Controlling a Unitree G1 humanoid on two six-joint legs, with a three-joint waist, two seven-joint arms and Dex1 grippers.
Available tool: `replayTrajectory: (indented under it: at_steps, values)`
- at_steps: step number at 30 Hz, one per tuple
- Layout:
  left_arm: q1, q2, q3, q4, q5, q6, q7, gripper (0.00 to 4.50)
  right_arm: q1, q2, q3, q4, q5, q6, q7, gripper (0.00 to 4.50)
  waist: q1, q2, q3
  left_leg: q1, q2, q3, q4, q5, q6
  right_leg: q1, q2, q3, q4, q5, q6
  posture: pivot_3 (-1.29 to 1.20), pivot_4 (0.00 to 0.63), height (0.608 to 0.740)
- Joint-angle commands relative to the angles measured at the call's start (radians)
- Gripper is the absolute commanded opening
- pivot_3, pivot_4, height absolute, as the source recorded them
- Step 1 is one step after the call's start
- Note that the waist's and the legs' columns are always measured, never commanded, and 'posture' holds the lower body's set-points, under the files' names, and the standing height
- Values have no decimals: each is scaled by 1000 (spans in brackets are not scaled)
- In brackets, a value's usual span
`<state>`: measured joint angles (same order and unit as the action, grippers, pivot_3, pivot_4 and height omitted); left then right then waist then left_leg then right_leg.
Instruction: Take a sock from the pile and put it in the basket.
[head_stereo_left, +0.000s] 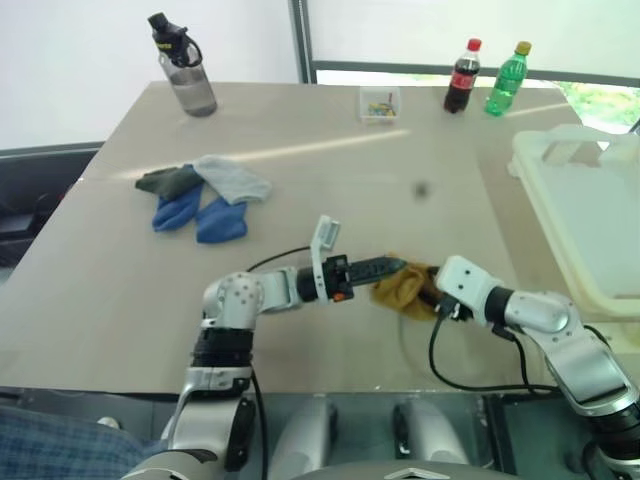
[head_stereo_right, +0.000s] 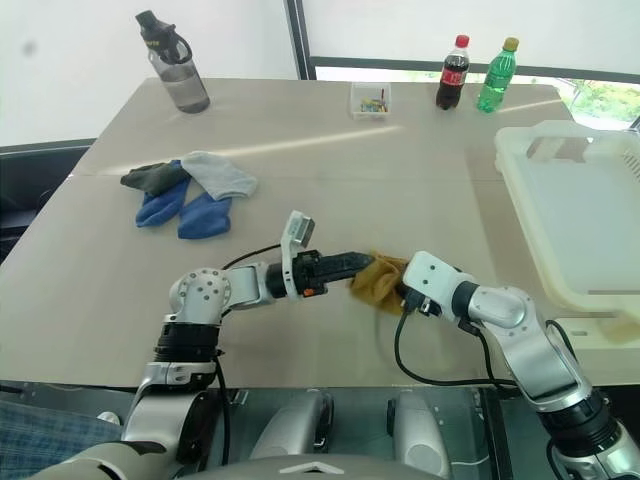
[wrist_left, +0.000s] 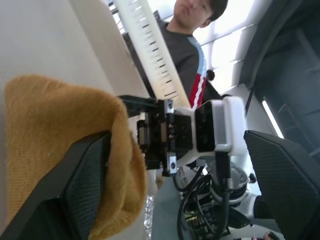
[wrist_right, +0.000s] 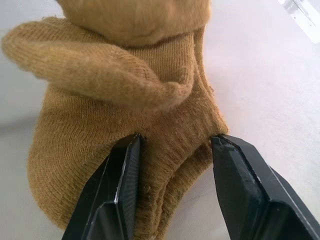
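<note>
The mustard-yellow sock (head_stereo_left: 402, 288) is bunched over the table's near middle. My right gripper (wrist_right: 176, 140) is part open over its ribbed cuff, one black finger (wrist_right: 122, 180) on each side. My left gripper (head_stereo_left: 392, 267) points across toward the right hand and stands open. One of its fingers (wrist_left: 85, 180) lies against the sock (wrist_left: 55, 130); the other is well clear. The pile (head_stereo_left: 200, 195) of blue, light grey and dark socks lies at the far left. The whitish basket (head_stereo_right: 520, 150) stands at the right edge.
A grey water bottle (head_stereo_left: 186, 72) stands at the back left. At the back are a small clear box (head_stereo_left: 380, 103), a cola bottle (head_stereo_left: 462, 78) and a green bottle (head_stereo_left: 507, 80). A person (wrist_left: 192, 55) shows beyond the basket.
</note>
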<state>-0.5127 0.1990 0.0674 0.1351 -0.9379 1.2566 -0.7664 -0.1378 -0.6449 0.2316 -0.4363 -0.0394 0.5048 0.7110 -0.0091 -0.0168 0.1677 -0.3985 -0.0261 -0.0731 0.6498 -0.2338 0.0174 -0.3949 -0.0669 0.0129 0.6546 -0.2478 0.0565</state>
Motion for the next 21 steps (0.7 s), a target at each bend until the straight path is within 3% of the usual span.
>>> replayTrajectory:
  at_steps: [1, 10, 21]
  values:
    - [-29, -21, -23, 12, 10, -17, -10, 4450, 2, 2, 16, -12, -3, 13, 3, 2314, 0, 0, 0, 0, 0, 0, 0, 0, 0, 0, 0, 0, 0, 0, 0, 0, 150, 740]
    - [-54, -72, -92, 97, 78, -65, -33, 4450, 2, 1, 3, -27, -2, 18, -3, 2314, 0, 0, 0, 0, 0, 0, 0, 0, 0, 0, 0, 0, 0, 0, 0, 0, 150, 740]
    - [-95, -99, -47, 304, 131, -85, -46, 4450, 63, 0, -159, -108, 130, 106, 1, 2314, 9, 0, 0, 0, -1, 0, 0, 0, 0, 0, 0, -1, 0, 0, 0, 0, 150, 740]
